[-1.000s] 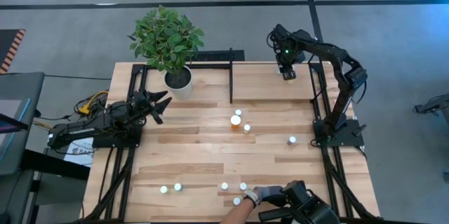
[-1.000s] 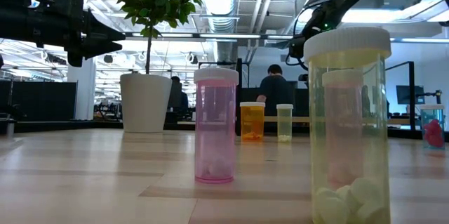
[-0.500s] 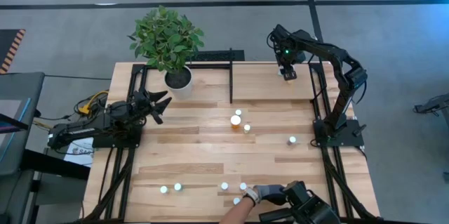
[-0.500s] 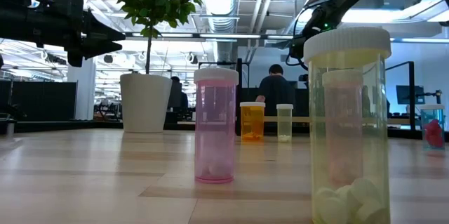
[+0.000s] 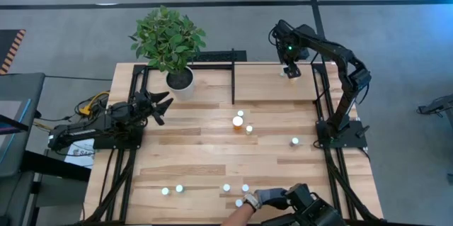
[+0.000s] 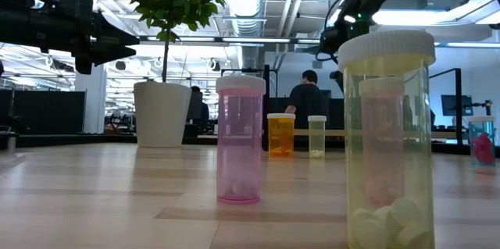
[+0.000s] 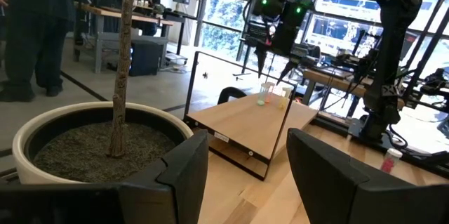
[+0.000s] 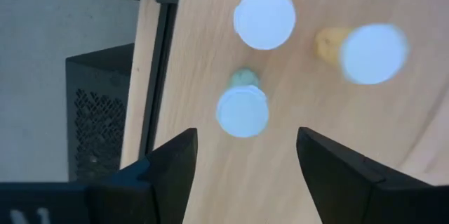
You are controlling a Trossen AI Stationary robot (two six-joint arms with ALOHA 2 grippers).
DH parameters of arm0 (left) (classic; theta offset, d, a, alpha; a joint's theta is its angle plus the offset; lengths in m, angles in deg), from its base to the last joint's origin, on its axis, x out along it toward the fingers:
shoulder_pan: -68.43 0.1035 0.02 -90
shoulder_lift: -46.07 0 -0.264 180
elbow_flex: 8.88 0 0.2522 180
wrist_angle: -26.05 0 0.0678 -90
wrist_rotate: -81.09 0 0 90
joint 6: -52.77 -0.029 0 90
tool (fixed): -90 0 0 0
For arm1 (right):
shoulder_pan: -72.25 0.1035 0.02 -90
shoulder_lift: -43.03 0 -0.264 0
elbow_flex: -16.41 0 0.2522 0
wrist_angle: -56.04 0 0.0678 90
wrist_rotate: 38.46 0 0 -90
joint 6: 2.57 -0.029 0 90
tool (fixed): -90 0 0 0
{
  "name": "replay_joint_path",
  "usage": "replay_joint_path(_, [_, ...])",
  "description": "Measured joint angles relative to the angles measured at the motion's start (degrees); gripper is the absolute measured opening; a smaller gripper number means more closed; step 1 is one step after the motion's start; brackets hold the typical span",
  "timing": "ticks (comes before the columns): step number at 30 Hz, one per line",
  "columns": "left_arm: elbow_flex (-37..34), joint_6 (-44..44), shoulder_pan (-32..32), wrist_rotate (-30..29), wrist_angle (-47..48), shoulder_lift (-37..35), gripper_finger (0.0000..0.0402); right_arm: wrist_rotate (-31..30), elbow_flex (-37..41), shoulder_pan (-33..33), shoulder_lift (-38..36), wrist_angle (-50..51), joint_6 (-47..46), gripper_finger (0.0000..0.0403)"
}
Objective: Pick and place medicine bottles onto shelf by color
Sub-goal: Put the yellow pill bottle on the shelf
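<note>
At the far right corner of the shelf (image 5: 272,83), my right gripper (image 5: 289,69) hangs above three bottles. Jaws wide, holding nothing.

Item 1, shelf bottles. My right wrist view looks straight down on three white caps: a greenish bottle (image 8: 243,109) centred between my fingers and just ahead of them, a second cap (image 8: 264,17) beyond it, an orange bottle (image 8: 361,53) off to one side. All three stand upright, long axis vertical, caps up toward the camera. They stand near each other but apart.

Item 2, loose bottles. Mid-table I count a cluster of three around an orange bottle (image 5: 238,121), and one alone (image 5: 294,141) by the right arm's base. Along the near edge stand four or five more (image 5: 178,189), all upright. The low view shows a pink one (image 6: 240,139) and a greenish one (image 6: 387,140) close to the lens.

Item 3, left gripper (image 5: 160,104). Parked at the left edge beside the plant pot (image 5: 180,81), jaws partly apart, empty.

Item 4, a person's gloved hand (image 5: 255,198) at the near edge, among the bottles.

Judgement: the right arm seems to have set a bottle down; the lone bottle by its base lies nearest for the next pick, with a straight-down approach on the cap.
</note>
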Motion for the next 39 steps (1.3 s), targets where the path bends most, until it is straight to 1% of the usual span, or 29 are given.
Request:
replay_joint_path(7, [0.0,0.0,0.0,0.0,0.0,0.0,0.0181,-0.4,-7.5,1.8,0.0,9.0,6.4,0.0267])
replay_joint_path(12, [0.0,0.0,0.0,0.0,0.0,0.0,0.0181,-0.4,-12.1,3.6,0.0,14.7,17.4,0.0267])
replay_joint_path(16, [0.0,0.0,0.0,0.0,0.0,0.0,0.0181,-0.4,-13.2,5.9,0.0,15.3,25.7,0.0267])
replay_joint_path(21, [0.0,0.0,0.0,0.0,0.0,0.0,0.0181,-0.4,-13.2,10.1,0.0,14.2,31.2,0.0265])
replay_joint_path(30, [0.0,0.0,0.0,0.0,0.0,0.0,0.0181,-0.9,-12.1,18.7,0.0,12.5,31.8,0.0264])
replay_joint_path(39, [0.0,0.0,0.0,0.0,0.0,0.0,0.0181,-0.6,-11.9,26.0,0.1,13.3,25.3,0.0264])
